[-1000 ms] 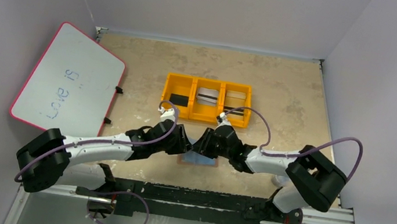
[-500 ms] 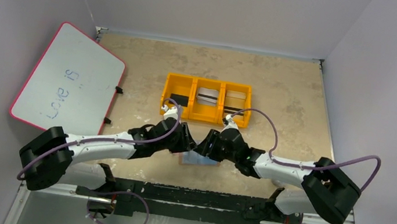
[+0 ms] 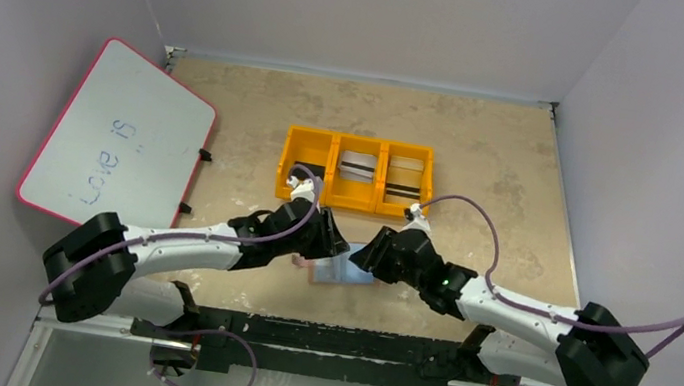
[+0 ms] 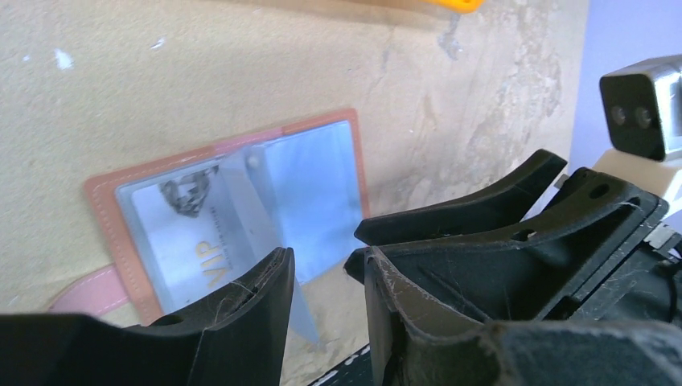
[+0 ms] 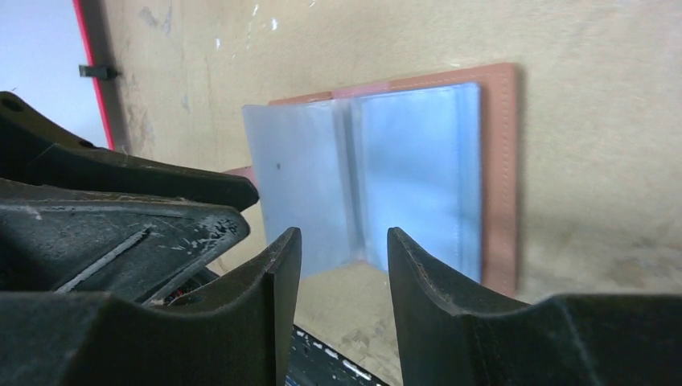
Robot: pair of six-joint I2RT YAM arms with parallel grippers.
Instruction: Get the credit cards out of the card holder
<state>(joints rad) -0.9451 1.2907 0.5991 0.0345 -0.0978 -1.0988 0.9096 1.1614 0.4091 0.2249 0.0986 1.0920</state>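
There is one card holder (image 3: 335,272). It lies open and flat on the table (image 3: 484,162), toward the near edge and about midway across, on the near side of the orange tray (image 3: 352,202) and well apart from it. Its tan-brown rim frames pale blue-grey panels, and its snap tab pokes out on the left.

I can count one credit card (image 4: 189,241) for certain, tucked in one panel with "VIP" printed on it. A thin pale leaf stands up from the fold. Whether it is a card or a sleeve I cannot tell.

Two arms reach in from either side and meet over the holder. The left gripper (image 4: 322,257) has its fingers (image 4: 249,310) parted by a modest gap. The lower edge of the raised leaf runs into that gap, with no sign of a pinch. The right gripper (image 5: 338,245) has its fingers (image 5: 426,281) spread a little wider, hanging just above the near edge of the fold and clamping nothing. Whether either one brushes the leaf I cannot tell.

The single tray has three compartments, each with something in it. One red-rimmed whiteboard (image 3: 119,136) leans at the far left.
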